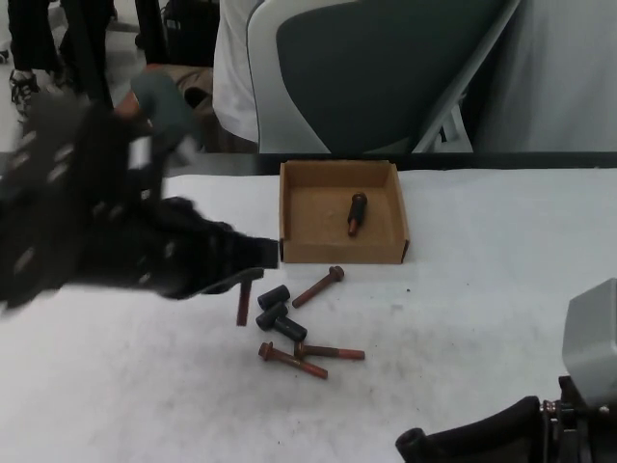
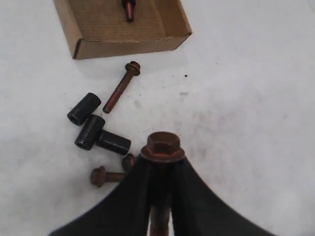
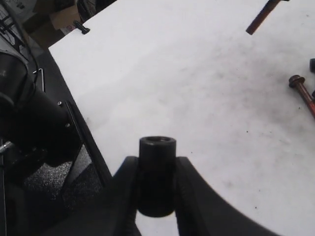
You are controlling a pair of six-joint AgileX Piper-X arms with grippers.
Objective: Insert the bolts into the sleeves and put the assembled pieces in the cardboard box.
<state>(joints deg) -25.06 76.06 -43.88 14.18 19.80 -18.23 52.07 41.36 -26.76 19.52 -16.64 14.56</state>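
My left gripper (image 2: 160,184) is shut on a rusty bolt (image 2: 162,146), held head-up above the loose parts; in the high view this bolt (image 1: 244,299) hangs left of the pile. My right gripper (image 3: 157,169) is shut on a black sleeve (image 3: 157,147), low over the bench's near right corner (image 1: 416,444). On the white bench lie three black sleeves (image 2: 83,108) (image 2: 89,132) (image 2: 113,142) and loose bolts (image 2: 122,86) (image 2: 106,176). The cardboard box (image 1: 289,253) holds one assembled piece (image 1: 357,214).
The bench's dark front edge (image 3: 86,142) runs close beside the right gripper. Two more bolts (image 1: 330,352) (image 1: 289,360) lie in front of the sleeves. An office chair (image 1: 376,68) stands behind the bench. White bench top stretches to the right of the box.
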